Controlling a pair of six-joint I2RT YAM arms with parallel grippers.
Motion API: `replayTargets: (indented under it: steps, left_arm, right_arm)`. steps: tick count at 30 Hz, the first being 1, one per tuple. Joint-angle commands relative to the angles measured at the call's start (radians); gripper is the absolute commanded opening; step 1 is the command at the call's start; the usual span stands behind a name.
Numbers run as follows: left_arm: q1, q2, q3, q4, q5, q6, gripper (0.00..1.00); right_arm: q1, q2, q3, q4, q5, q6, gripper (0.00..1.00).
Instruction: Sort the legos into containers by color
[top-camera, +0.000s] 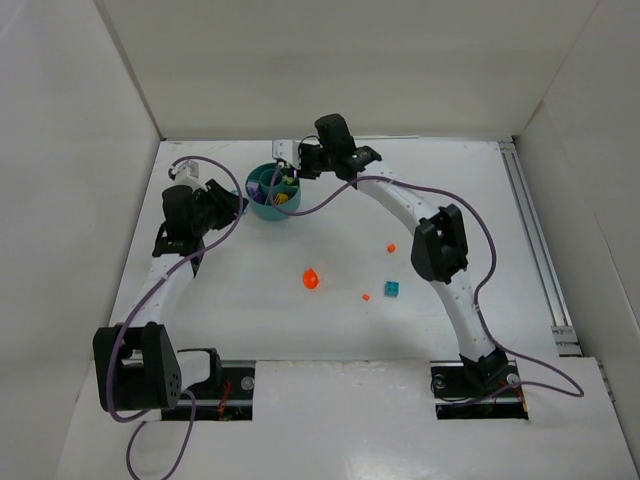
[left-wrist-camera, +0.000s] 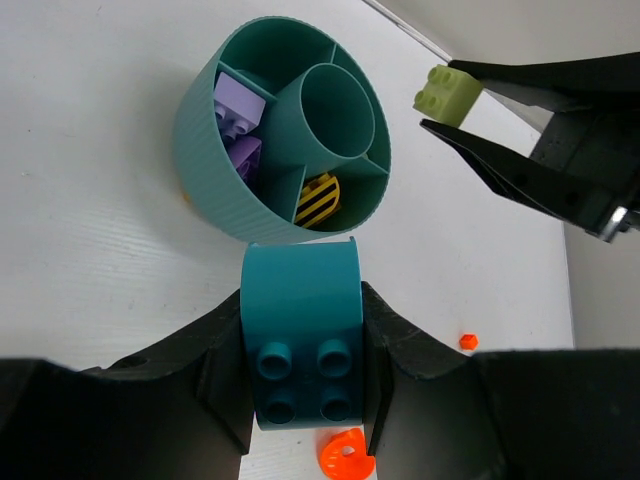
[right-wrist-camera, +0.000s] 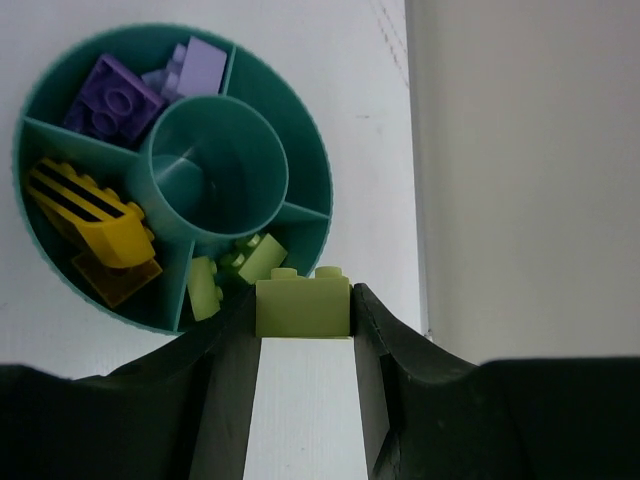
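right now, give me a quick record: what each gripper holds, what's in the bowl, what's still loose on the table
left gripper: shut on a teal brick, beside the bowl
right gripper: shut on a lime brick, at the bowl's edge
bowl: purple bricks, yellow pieces, lime pieces in separate sections; centre cup empty
loose on table: three orange pieces, small teal piece

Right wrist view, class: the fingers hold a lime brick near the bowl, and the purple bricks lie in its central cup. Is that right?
No. The purple bricks lie in a wedge section of the bowl; its central cup is empty, as the right wrist view shows. The rest holds.
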Motion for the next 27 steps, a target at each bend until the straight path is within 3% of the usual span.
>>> replayTargets:
  steps: [1,10,17,22,27]
  left_arm:
    - [0.002,-0.011,0.049,0.062,-0.007,0.028,0.06]
    - [0.002,0.007,0.049,0.08,0.004,0.055,0.06]
    - [0.002,0.017,0.049,0.098,0.047,0.065,0.07]
    - [0.002,0.026,0.04,0.131,0.094,0.085,0.09]
    - [0.002,0.047,0.04,0.18,0.137,0.094,0.09]
  right_arm:
    - [-0.005,0.019,0.078,-0.024,-0.035,-0.017,0.22]
    - [0.004,0.079,0.11,0.026,-0.011,-0.007,0.3]
    - [0.004,0.097,0.11,0.047,-0.001,0.002,0.43]
    - [0.004,0.097,0.11,0.047,-0.019,0.011,0.45]
    - [0.004,0.097,0.11,0.047,-0.019,0.011,0.53]
